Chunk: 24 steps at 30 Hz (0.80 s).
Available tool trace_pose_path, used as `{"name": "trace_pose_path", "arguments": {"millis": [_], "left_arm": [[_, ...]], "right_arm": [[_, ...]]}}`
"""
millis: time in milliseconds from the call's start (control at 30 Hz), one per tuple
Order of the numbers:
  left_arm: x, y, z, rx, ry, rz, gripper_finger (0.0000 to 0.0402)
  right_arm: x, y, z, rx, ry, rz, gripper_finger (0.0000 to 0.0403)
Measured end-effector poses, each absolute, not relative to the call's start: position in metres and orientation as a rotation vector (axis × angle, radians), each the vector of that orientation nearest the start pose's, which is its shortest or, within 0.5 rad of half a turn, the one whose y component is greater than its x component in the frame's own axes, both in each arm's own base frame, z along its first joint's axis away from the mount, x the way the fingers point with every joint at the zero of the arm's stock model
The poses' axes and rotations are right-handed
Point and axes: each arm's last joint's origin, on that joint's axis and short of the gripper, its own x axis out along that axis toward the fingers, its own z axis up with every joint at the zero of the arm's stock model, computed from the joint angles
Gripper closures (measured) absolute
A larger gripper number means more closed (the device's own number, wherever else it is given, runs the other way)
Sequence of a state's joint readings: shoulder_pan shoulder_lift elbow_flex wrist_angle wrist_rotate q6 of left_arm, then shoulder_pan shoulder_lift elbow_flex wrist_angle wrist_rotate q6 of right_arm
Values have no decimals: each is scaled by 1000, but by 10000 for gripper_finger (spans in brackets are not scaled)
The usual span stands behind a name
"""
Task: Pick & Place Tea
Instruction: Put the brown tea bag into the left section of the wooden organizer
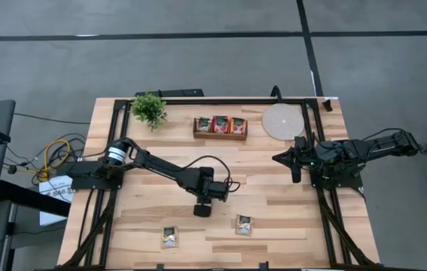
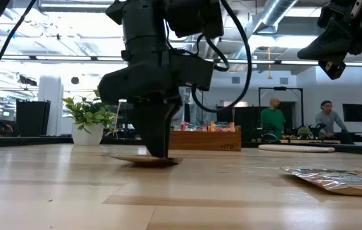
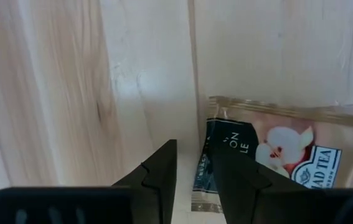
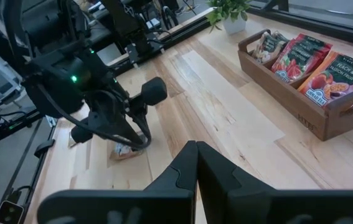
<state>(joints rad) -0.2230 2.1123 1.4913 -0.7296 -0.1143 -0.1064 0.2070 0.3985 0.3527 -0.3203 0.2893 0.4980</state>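
My left gripper [image 1: 202, 208] points down at mid-table over a pale tea sachet [image 3: 288, 155] with an apple picture and a dark label, which lies flat on the wood [image 2: 147, 161]. Its fingers stand a narrow gap apart, open [image 3: 193, 186], astride the sachet's edge. From above, the gripper hides this sachet. Two more sachets [image 1: 169, 237] [image 1: 244, 224] lie flat near the near edge. Three sachets stand in the brown tray [image 1: 220, 137] at the far side. My right gripper [image 1: 297, 173] hangs shut [image 4: 195, 162] in the air at the right. My left gripper comes at the sachet from above, pointing down. One fingertip [image 3: 238, 180] stands on the sachet's label edge [image 3: 216, 140]; the other [image 3: 157, 180] is over bare wood beside it. The edge shows in the gap between them. The sachet lies flat on the table.
A potted plant [image 1: 150, 109] stands at the far left, and a round pale disc [image 1: 283, 120] lies to the right of the tray. One loose sachet [image 2: 334, 177] lies close to the low camera. People show in the room beyond the table [image 2: 274, 118].
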Motion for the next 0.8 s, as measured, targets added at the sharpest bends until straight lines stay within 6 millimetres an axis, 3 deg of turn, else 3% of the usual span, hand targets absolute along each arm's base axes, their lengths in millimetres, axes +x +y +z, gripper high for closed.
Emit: {"name": "trace_pose_path", "arguments": {"millis": [333, 667, 800], "left_arm": [[402, -88, 139, 136, 1342, -38, 312], [402, -88, 138, 130, 1347, -44, 392], [402, -88, 138, 131, 1347, -43, 400]], "right_arm": [[113, 15, 220, 402, 327, -168, 403], [113, 15, 220, 403, 326, -168, 403], [113, 15, 220, 403, 326, -167, 403]]}}
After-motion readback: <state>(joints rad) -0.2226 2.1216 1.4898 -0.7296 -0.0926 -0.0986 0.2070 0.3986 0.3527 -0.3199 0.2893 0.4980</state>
